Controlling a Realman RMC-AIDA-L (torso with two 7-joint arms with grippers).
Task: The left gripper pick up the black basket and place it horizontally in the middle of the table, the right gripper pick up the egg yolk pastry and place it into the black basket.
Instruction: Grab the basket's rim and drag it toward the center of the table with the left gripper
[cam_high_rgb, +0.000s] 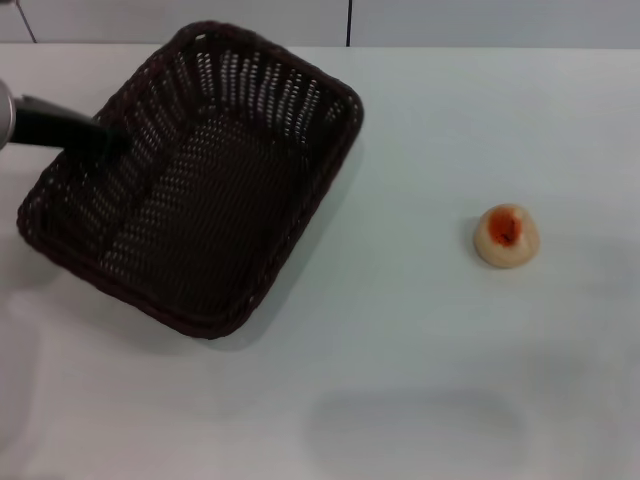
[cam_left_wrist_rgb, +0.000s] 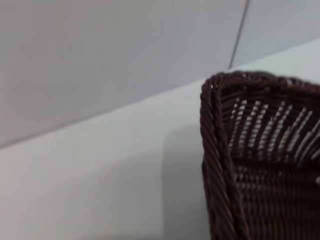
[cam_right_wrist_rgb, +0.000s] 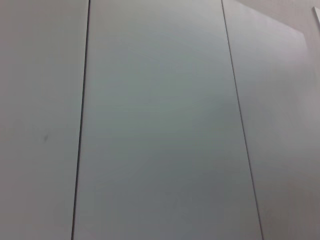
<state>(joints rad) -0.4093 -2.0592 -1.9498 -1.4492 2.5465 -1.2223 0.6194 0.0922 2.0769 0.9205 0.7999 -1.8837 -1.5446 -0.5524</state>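
**Desk:** What is the left claw (cam_high_rgb: 100, 138) doing?

**Photographer:** It reaches in from the left edge of the head view and meets the far-left rim of the black basket (cam_high_rgb: 200, 200). Its dark tip merges with the wicker, so I cannot tell how wide it is parted or whether it has hold of the rim. The left wrist view shows only a braided corner of the basket and bare bench beyond.

**Desk:** Where does the basket sit?

**Photographer:** On the left half of the white bench (cam_high_rgb: 400, 400), skewed, one corner toward the back wall. It looks empty.

**Desk:** And the pastry?

**Photographer:** The egg yolk pastry (cam_high_rgb: 506, 235) rests on the right side, well apart from the basket. The right claw is out of sight; its wrist view faces blank wall panels.

**Desk:** What makes this step go well?

**Photographer:** In my judgement, a firm pinch on the rim, a low lift, then a turn so the long sides run crosswise at mid-bench, stopping short of the pastry.
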